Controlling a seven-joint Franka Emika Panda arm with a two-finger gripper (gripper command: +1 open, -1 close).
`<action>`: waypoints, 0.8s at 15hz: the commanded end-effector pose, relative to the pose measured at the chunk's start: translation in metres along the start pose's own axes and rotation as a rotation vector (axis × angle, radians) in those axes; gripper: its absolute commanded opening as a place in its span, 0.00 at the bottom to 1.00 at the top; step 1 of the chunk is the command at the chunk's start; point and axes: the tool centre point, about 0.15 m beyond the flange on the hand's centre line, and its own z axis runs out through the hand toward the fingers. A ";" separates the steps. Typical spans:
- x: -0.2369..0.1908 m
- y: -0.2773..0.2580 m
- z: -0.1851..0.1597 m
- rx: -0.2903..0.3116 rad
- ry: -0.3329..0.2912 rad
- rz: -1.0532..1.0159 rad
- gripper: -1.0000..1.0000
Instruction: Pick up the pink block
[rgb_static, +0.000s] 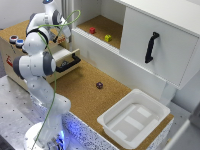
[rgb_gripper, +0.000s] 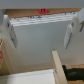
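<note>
No legible writing; pink block (rgb_static: 92, 30) has a dark mark.

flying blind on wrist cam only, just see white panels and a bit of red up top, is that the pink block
Observer: Likely. In the exterior view the pink block sits on the raised cork shelf.
Operator: anything next to it
Observer: A yellow-green cube lies apart from it, toward the exterior view's right.
Operator: any other cubes
Observer: A dark maroon cube lies on the lower cork surface, near the white bin.
</note>
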 end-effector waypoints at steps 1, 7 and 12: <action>0.006 0.001 0.009 0.037 -0.019 -0.016 1.00; 0.014 0.001 0.002 -0.006 0.060 0.066 1.00; 0.086 -0.003 0.017 0.018 0.192 0.039 1.00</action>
